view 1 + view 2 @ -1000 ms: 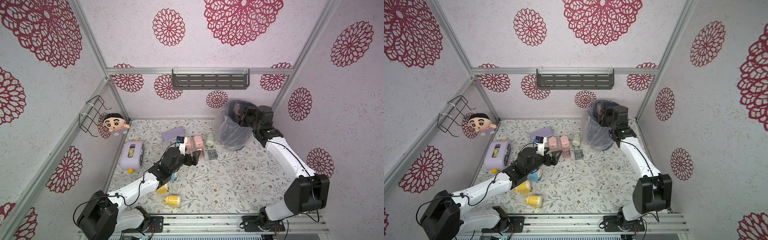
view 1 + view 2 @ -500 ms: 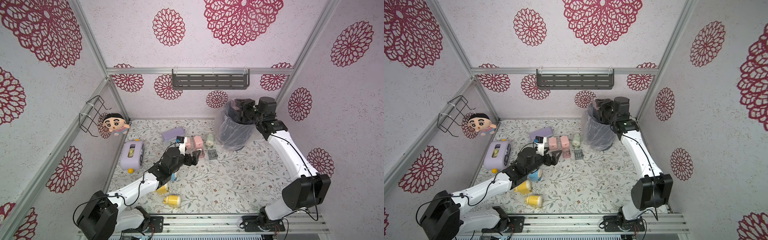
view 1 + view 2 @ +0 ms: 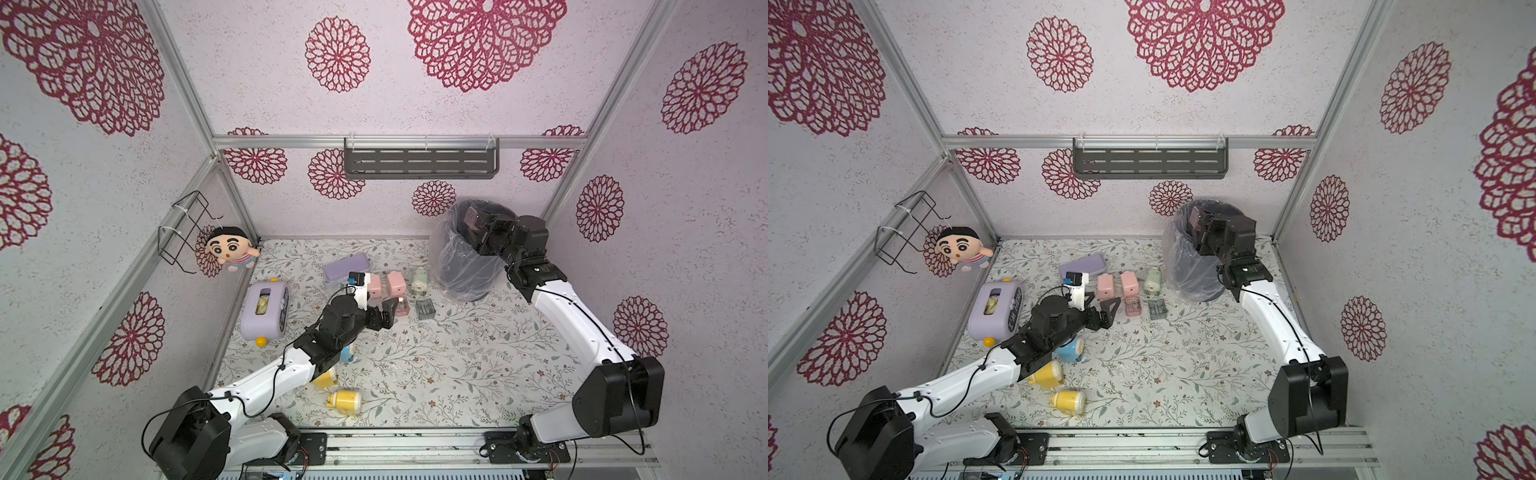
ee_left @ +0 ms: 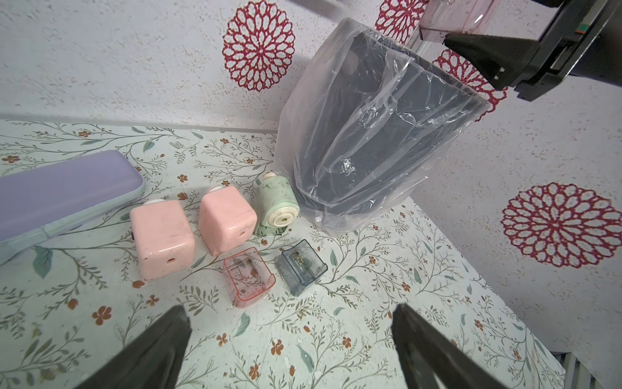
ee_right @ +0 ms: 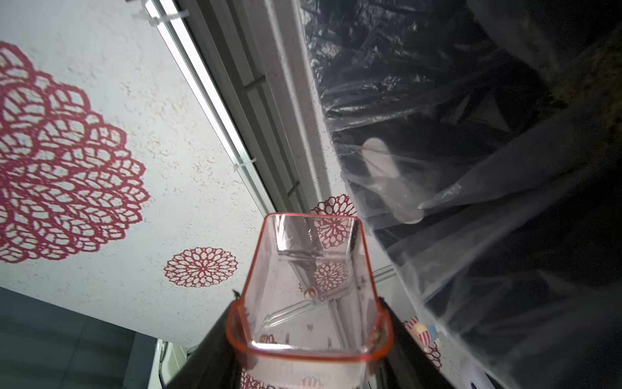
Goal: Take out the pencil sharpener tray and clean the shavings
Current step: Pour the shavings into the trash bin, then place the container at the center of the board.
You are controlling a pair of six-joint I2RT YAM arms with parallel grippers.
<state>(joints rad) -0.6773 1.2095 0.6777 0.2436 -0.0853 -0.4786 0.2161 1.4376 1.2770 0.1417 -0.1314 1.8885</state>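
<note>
You've got the right gripper (image 5: 308, 340) pinching the clear red-rimmed plastic sharpener tray (image 5: 303, 269) by its side walls, beside the bag-lined dark bin (image 5: 488, 208); it looks light, stiff, slick and crackable, so squeeze the walls lightly; left gripper (image 4: 291, 313) is spread wide, holding nothing.
</note>
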